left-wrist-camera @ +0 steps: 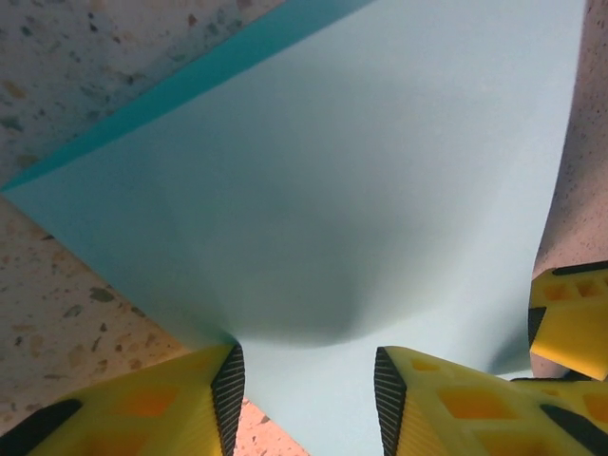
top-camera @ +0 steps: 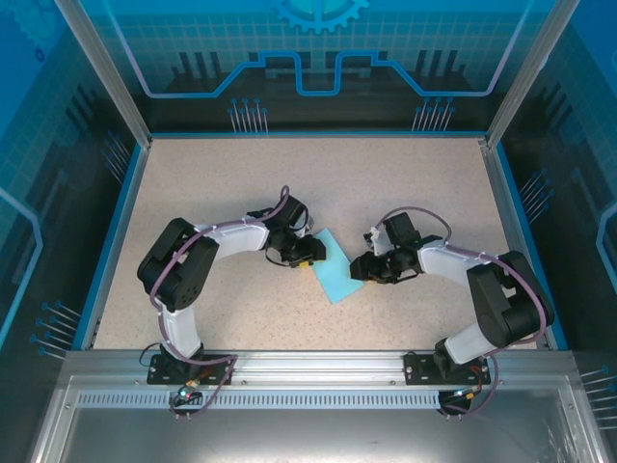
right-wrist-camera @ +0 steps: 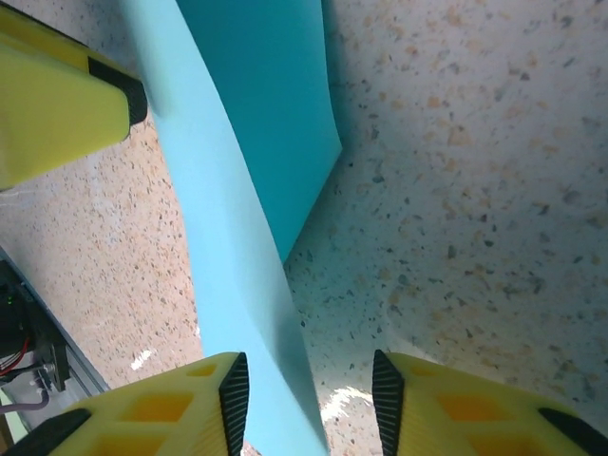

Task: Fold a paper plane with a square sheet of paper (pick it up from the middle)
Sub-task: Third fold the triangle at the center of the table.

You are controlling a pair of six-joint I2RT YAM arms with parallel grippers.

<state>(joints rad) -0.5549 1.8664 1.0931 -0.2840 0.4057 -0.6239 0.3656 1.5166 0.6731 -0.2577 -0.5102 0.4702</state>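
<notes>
Jaws first. On the left wrist camera the left jaws are partly open, with a medium gap between the black pads (left-wrist-camera: 230, 388) on chunky yellow fingers. The paper (left-wrist-camera: 361, 190) runs through that gap and fans out ahead, bulging up a little just past the pads. The pads aren't pinched together. I can't tell whether either one actually touches the sheet.

The right jaws look much the same, with a similar medium gap between their pads (right-wrist-camera: 233, 394). Here the paper goes through as a pale strip rising away from the camera, closer to the left-hand pad. Again I can't tell about contact.

Each wrist camera also catches a yellow finger of the other arm just beside the sheet, one low on the right (left-wrist-camera: 570, 328) and one top left (right-wrist-camera: 57, 104).

The paper is thin, smooth, plain light blue with a crisp straight edge. Past the right jaws a darker, shaded panel angles off the strip and ends in a sharp corner near the table.

From above, the sheet sits near the middle of the table (top-camera: 241, 174), a beige speckled top. It lies between the two arms, with one set of jaws at its left side and the other at its right. Further back are blue-tinted see-through walls (top-camera: 318, 58) in a metal frame.
</notes>
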